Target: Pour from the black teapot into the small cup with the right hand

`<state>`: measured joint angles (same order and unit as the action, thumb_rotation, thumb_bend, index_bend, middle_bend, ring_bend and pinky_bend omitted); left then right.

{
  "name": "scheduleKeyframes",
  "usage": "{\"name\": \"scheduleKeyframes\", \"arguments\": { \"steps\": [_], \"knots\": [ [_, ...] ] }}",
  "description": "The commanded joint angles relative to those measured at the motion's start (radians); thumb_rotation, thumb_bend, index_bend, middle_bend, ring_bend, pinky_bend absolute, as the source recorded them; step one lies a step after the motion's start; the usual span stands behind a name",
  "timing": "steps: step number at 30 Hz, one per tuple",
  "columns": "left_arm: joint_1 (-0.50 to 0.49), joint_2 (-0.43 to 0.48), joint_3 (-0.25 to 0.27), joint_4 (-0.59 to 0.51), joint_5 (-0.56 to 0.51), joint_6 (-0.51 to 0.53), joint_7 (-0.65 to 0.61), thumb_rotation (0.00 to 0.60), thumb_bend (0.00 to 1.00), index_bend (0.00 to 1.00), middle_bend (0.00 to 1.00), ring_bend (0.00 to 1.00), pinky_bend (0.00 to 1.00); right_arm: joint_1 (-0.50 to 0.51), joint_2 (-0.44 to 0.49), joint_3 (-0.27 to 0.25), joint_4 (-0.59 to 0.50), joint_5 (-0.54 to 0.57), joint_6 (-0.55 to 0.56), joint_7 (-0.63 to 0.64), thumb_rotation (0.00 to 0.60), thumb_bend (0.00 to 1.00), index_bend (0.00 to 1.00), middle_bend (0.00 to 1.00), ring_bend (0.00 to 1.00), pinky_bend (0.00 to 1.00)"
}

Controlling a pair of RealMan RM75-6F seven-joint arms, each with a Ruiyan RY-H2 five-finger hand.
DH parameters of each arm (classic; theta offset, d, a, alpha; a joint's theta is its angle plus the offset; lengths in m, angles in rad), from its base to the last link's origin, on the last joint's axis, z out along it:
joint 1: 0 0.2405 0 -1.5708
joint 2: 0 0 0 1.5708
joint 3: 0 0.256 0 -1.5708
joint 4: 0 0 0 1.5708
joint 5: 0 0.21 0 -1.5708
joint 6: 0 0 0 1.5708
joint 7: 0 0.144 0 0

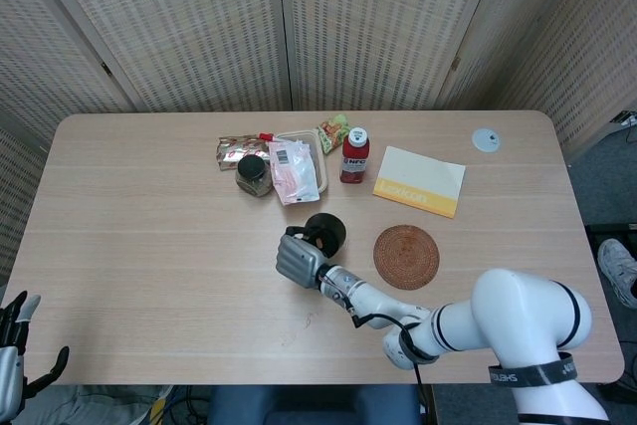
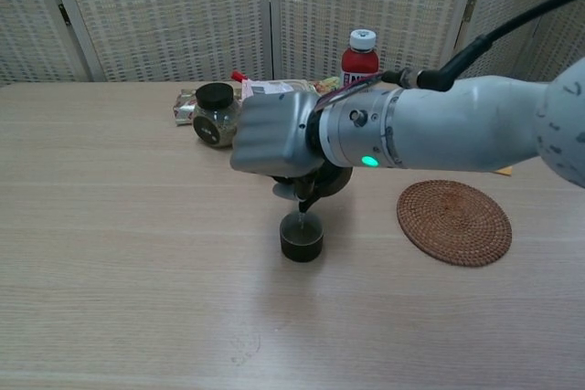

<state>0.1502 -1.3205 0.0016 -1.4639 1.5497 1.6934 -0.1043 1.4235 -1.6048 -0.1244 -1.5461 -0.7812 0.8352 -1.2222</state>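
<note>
My right hand [image 2: 272,134] [image 1: 297,258] grips the black teapot [image 2: 322,184] [image 1: 325,232], which is tilted with its spout pointing down over the small dark cup [image 2: 301,237]. A thin stream runs from the spout into the cup in the chest view. In the head view the hand hides the cup. The teapot's body is mostly hidden behind the hand in the chest view. My left hand [image 1: 18,345] hangs off the table's near left corner, fingers apart, holding nothing.
A round woven coaster [image 2: 453,222] [image 1: 406,256] lies right of the cup. Behind are a black-lidded jar [image 2: 216,115], a red bottle [image 2: 359,55], snack packets [image 1: 295,168] and a yellow-white booklet [image 1: 419,180]. A small white disc [image 1: 485,140] sits far right.
</note>
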Motion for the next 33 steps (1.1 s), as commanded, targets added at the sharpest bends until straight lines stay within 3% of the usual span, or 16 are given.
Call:
{"name": "scheduleKeyframes", "arguments": {
  "steps": [1,13,33],
  "knots": [
    [0.000,0.000,0.000,0.000,0.000,-0.001,0.000,0.600,0.33,0.00,0.00,0.00,0.00,0.000,-0.003,0.001,0.002,0.001,0.002,0.001,0.406,0.54,1.00,1.00,0.99,0.56],
    [-0.002,0.004,-0.001,-0.004,-0.001,-0.004,0.003,0.600,0.33,0.00,0.00,0.00,0.00,-0.022,0.000,0.016,0.007,-0.019,-0.004,0.070,0.406,0.53,1.00,1.00,0.99,0.56],
    [-0.030,0.031,0.008,-0.070,0.029,-0.034,0.071,0.600,0.33,0.00,0.00,0.00,0.00,-0.186,0.095,0.062,-0.009,-0.141,0.051,0.376,0.407,0.51,1.00,1.00,0.99,0.56]
  ]
}}
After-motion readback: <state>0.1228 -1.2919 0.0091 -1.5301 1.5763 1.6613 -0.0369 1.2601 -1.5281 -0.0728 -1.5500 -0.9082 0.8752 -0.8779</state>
